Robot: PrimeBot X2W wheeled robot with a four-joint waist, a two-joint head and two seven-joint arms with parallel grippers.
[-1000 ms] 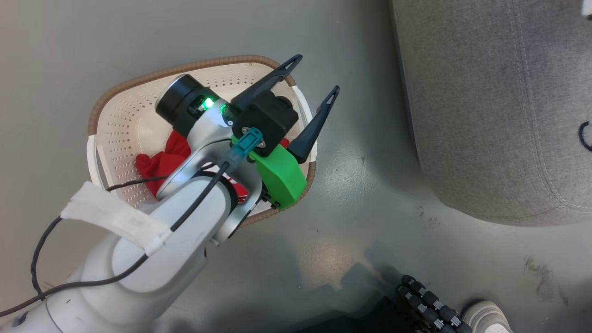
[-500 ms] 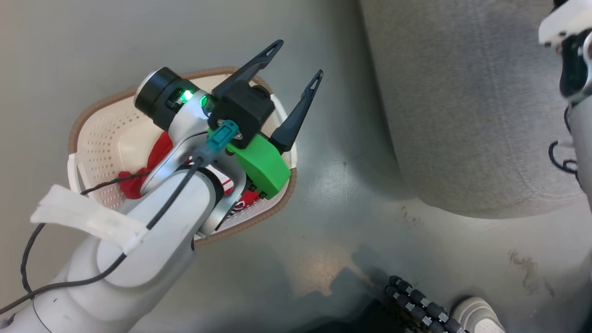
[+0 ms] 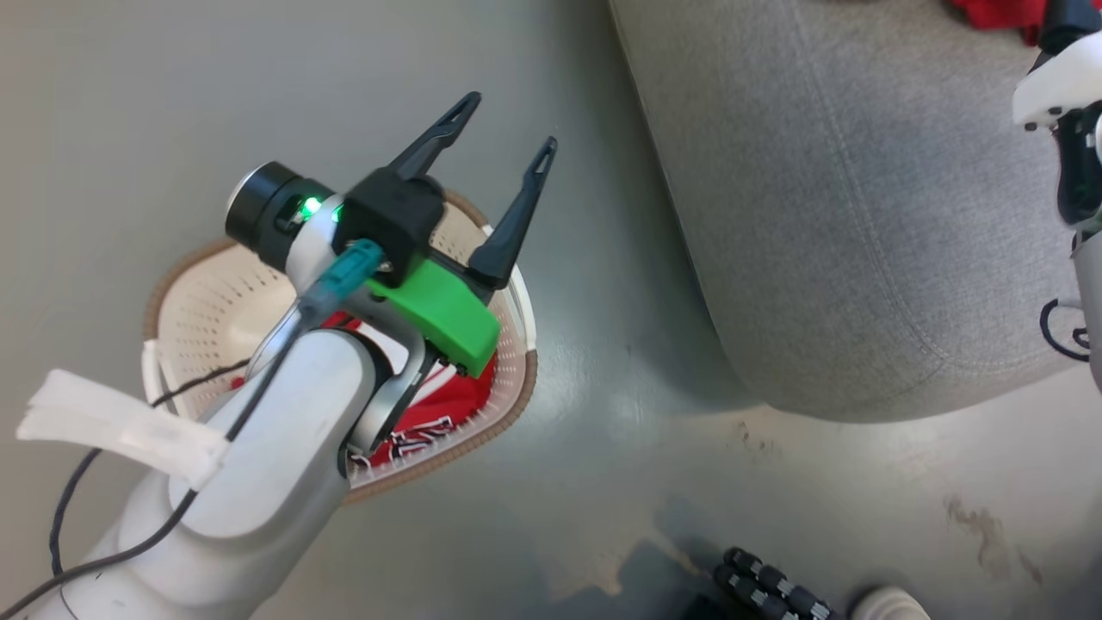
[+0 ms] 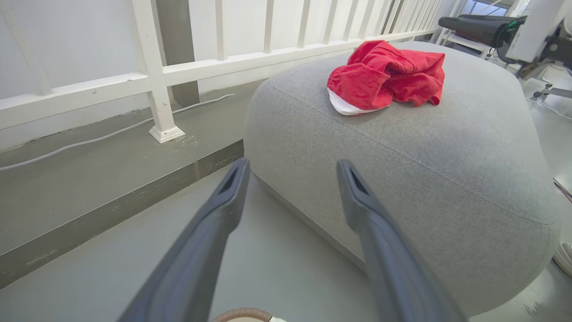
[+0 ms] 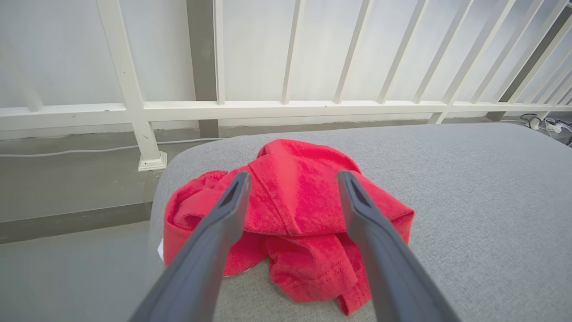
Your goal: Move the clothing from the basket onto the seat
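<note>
Lettering (image 3: 413, 443) on clothing (image 3: 449, 406) under left gripper (image 3: 509, 122) cannot be read. Left gripper and right gripper (image 5: 293, 176) are held apart, empty.

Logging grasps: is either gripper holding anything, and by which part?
Nothing: left gripper and right gripper are both open and empty; a garment lies on the seat.

floor (image 3: 603, 482): grey, scuffed | railing (image 4: 152, 76): white slats | cable (image 5: 67, 151): white
</note>
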